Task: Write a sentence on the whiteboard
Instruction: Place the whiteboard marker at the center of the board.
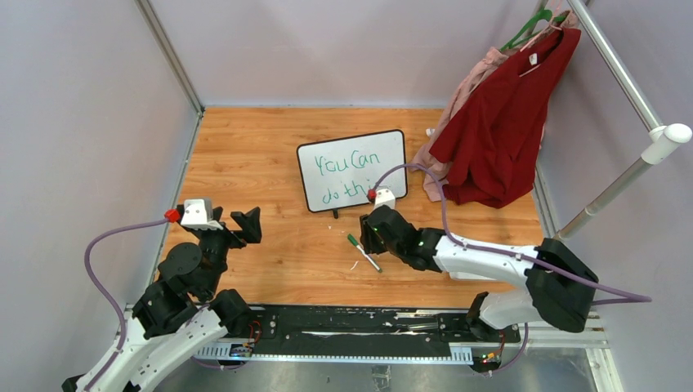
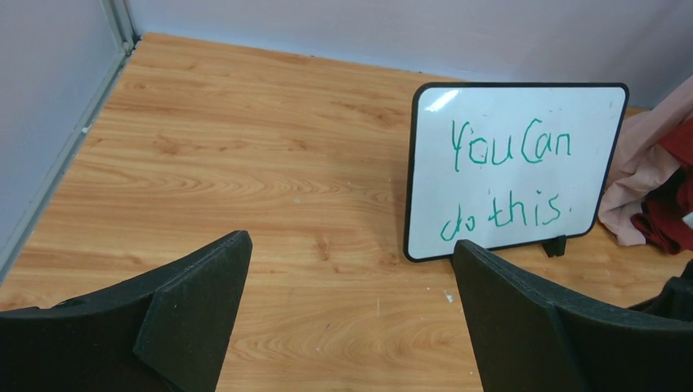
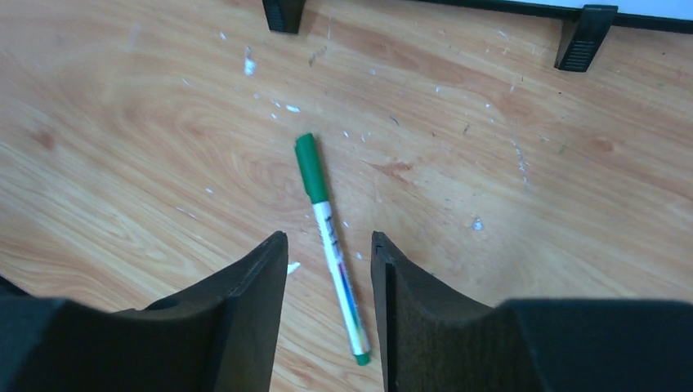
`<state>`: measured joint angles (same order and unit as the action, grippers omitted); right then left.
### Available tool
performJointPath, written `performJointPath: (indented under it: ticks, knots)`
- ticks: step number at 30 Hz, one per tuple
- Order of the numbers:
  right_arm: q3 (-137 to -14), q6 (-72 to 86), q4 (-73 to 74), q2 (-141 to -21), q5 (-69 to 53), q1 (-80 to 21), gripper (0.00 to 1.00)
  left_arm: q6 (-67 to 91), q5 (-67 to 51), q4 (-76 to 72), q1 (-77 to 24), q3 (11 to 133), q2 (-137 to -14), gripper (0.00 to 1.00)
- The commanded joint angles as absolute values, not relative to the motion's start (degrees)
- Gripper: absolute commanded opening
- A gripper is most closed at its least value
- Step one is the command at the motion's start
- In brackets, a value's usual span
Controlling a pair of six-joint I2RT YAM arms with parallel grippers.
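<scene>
The whiteboard [image 1: 391, 159] stands upright at the middle back of the wooden table and bears the sentence [image 1: 343, 166] in green, "You Can do this." The left wrist view shows the whiteboard [image 2: 590, 110] and the sentence [image 2: 511, 147] in full. A green-capped marker [image 1: 364, 252] lies flat on the table in front of the board. My right gripper [image 1: 369, 235] hovers just over the marker [image 3: 313, 175], its jaws open, and the pen body passes under the gap without touching a finger. My left gripper [image 1: 245, 222] stands wide open and holds nothing, to the left.
A red garment [image 1: 498, 122] and a pink one [image 1: 466, 90] hang from a white rack [image 1: 629, 82] at the back right, reaching down to the table beside the board. Grey walls close in the left, back and right. The board's two black feet [image 3: 582, 37] sit ahead of the right gripper.
</scene>
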<state>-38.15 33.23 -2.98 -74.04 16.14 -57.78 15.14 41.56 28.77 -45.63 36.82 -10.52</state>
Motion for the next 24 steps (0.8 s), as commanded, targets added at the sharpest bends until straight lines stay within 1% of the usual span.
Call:
performJointPath:
  ticks: [1, 4, 12, 19, 24]
  knots:
    - [-42.49, 20.63, 12.86, -78.86, 14.04, -58.54, 0.48, 14.24, 41.42, 28.02, -45.97, 36.82, -11.55, 1.00]
    - [-43.38, 17.55, 14.14, -80.58, 11.40, -58.54, 0.50, 14.41, 41.23, 28.30, -45.97, 36.93, -11.82, 1.00]
    - [-44.39, 15.81, 11.91, -83.52, 4.73, -58.54, 0.51, 14.41, 41.05, 28.47, -45.97, 37.03, -12.00, 1.00]
    - [-45.02, 16.09, 10.63, -85.96, 3.44, -58.54, 0.52, 14.33, 41.00, 28.52, -46.01, 37.03, -12.15, 1.00]
    - [-45.01, 15.79, 9.95, -87.30, 4.49, -58.54, 0.50, 14.24, 40.87, 28.39, -45.97, 36.95, -12.45, 1.00]
